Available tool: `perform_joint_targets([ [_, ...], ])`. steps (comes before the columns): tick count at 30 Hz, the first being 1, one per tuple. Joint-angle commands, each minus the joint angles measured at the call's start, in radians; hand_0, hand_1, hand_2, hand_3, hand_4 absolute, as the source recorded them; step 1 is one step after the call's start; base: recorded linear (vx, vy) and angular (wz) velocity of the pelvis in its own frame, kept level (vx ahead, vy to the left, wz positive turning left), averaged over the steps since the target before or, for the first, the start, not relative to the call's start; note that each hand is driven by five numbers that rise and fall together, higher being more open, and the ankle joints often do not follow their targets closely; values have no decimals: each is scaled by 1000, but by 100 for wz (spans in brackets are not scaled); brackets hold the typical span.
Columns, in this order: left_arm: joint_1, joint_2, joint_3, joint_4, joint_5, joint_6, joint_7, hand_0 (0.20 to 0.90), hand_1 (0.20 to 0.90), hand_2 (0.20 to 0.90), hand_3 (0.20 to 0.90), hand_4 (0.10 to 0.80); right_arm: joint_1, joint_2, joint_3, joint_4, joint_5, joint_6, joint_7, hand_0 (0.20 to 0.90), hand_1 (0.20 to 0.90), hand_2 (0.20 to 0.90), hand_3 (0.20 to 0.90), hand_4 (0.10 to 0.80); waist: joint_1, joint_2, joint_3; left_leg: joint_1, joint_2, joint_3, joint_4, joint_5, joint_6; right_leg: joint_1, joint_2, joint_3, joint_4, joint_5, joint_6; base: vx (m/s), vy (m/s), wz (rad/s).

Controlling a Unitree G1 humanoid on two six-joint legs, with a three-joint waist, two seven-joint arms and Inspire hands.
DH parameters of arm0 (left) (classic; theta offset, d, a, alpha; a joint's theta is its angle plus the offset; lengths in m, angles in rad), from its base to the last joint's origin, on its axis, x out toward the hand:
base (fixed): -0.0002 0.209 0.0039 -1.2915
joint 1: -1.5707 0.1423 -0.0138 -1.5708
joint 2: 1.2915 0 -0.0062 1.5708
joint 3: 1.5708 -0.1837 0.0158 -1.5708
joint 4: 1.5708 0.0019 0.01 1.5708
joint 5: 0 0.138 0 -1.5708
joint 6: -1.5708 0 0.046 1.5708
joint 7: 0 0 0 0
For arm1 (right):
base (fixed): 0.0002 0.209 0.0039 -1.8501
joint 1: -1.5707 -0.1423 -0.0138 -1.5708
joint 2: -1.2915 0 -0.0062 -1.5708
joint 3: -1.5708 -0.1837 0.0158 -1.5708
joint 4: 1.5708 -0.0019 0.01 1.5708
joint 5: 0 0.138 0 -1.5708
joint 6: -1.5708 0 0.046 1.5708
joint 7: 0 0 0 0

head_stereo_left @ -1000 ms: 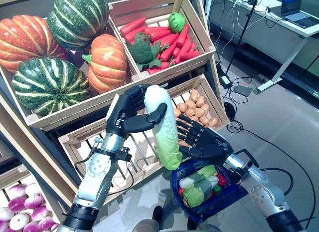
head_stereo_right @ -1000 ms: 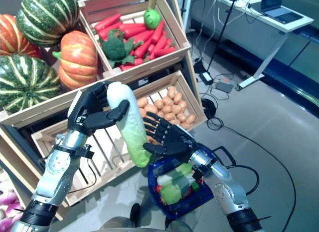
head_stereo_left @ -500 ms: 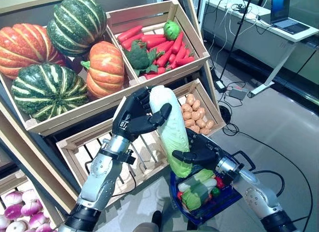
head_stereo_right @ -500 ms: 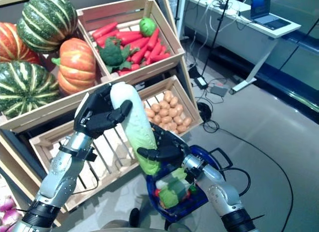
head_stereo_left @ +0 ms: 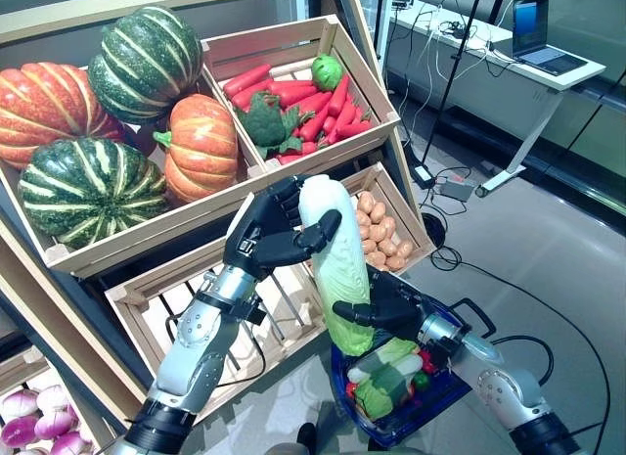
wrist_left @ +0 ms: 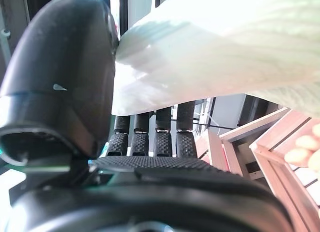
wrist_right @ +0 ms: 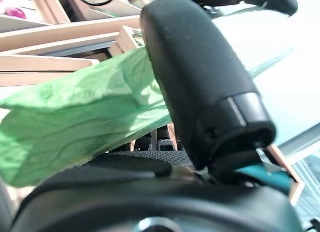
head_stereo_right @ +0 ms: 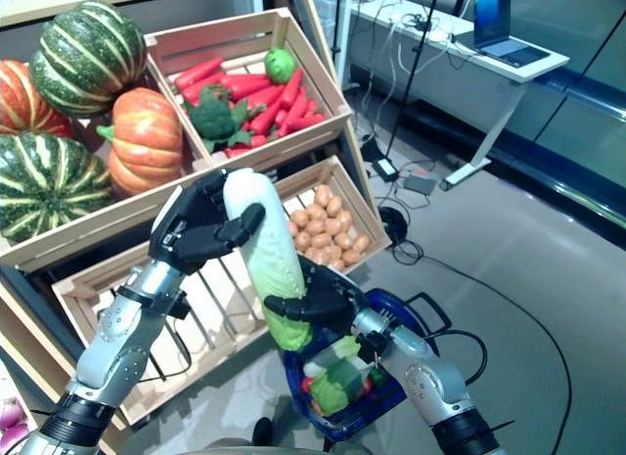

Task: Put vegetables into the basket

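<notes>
A long pale napa cabbage (head_stereo_left: pixel 337 269) hangs upright in the air in front of the crates. My left hand (head_stereo_left: pixel 266 238) is shut on its white upper end, thumb (wrist_left: pixel 65 77) across the front and fingers behind. My right hand (head_stereo_left: pixel 391 303) is open against the green leafy lower end (wrist_right: pixel 75 117), with its thumb (wrist_right: pixel 200 77) pressed over the leaves. Just below the cabbage, by my right forearm, hangs a blue basket (head_stereo_left: pixel 442 396). It holds several green, white and red vegetables (head_stereo_left: pixel 386 377).
Behind stand sloped wooden crates: pumpkins (head_stereo_left: pixel 88 132) upper left, carrots and broccoli (head_stereo_left: pixel 293 103) upper right, potatoes (head_stereo_left: pixel 381 235) lower right, and a bare slatted crate (head_stereo_left: pixel 166 308). Purple onions (head_stereo_left: pixel 39 431) lie lower left. A desk with a laptop (head_stereo_left: pixel 533 44) stands far right, with cables on the floor.
The camera has shifted. My right hand is still open, now with its thumb over the cabbage's leafy end. The cabbage now stands over the basket.
</notes>
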Motion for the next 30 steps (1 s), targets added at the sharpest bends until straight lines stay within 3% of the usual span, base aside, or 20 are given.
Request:
perform_joint_targets([
  [1, -143, -18, -49, -148, -105, -109, -87, 300, 300, 300, 300, 400, -81, -39, 85, -4, -39, 25, 104, 900, 900, 900, 900, 800, 11, -29, -87, 25, -32, 20, 4, -117, -8, -5, -56, 5, 10, 12, 56, 0, 0, 0],
  [3, -153, -10, -57, -150, -106, -104, -87, 300, 300, 300, 300, 400, -92, -51, 98, 0, -25, 21, 110, 900, 900, 900, 900, 800, 13, -30, -85, 27, -32, 19, 5, -117, -9, -3, -55, 4, 13, 11, 57, 0, 0, 0],
  [4, -159, -2, -64, -148, -98, -106, -88, 300, 300, 300, 300, 400, -101, -53, 105, 7, -16, 17, 115, 575, 575, 575, 575, 584, 14, -31, -84, 29, -33, 18, 6, -118, -8, -2, -55, 4, 14, 9, 56, 0, 0, 0],
  [5, -161, 0, -65, -146, -99, -107, -89, 300, 300, 300, 300, 400, -103, -53, 106, 9, -14, 15, 116, 575, 575, 575, 575, 584, 14, -31, -84, 29, -33, 18, 6, -119, -7, -2, -55, 5, 14, 9, 56, 0, 0, 0],
  [6, -162, 3, -69, -142, -104, -107, -95, 300, 300, 300, 300, 400, -105, -51, 109, 12, -12, 12, 117, 392, 392, 392, 392, 461, 14, -31, -84, 31, -34, 16, 6, -120, -6, 0, -55, 6, 15, 8, 56, 17, -7, -5],
  [7, -158, 3, -68, -144, -106, -101, -102, 300, 300, 300, 300, 400, -103, -50, 109, 12, -11, 7, 110, 300, 300, 300, 300, 400, 15, -30, -85, 34, -33, 14, 5, -121, -6, 2, -55, 6, 15, 8, 57, 21, -8, -7],
  [22, -134, 11, -66, -152, -116, -65, -138, 300, 300, 300, 300, 400, -74, -40, 96, -20, 0, -9, 100, 300, 300, 300, 300, 400, 12, -24, -86, 38, -32, 10, 8, -125, -2, 8, -53, 17, 15, 3, 56, 3, -3, -2],
  [23, -131, 11, -66, -152, -108, -64, -134, 342, 342, 342, 342, 428, -71, -41, 95, -23, 4, -16, 96, 300, 300, 300, 300, 400, 12, -24, -86, 38, -32, 10, 7, -125, -2, 8, -54, 17, 14, 3, 57, 0, 0, 0],
  [24, -131, 15, -65, -151, -102, -65, -128, 502, 502, 502, 502, 535, -69, -40, 94, -23, 10, -20, 93, 300, 300, 300, 300, 400, 12, -23, -86, 38, -32, 10, 7, -125, -2, 8, -53, 18, 14, 3, 57, 0, 0, 0],
  [25, -129, 16, -65, -149, -94, -67, -120, 900, 900, 900, 900, 800, -67, -38, 90, -22, 23, -24, 89, 300, 300, 300, 300, 400, 12, -22, -86, 39, -32, 10, 6, -125, -2, 9, -53, 17, 13, 3, 57, 0, 0, 0],
  [30, -112, 13, -30, -135, -111, -59, -93, 900, 900, 900, 900, 800, -47, -15, 66, -7, 41, -54, 68, 300, 300, 300, 300, 400, 15, -21, -89, 37, -29, 8, 5, -123, -3, 11, -52, 15, 10, 3, 56, 0, 0, 0],
])
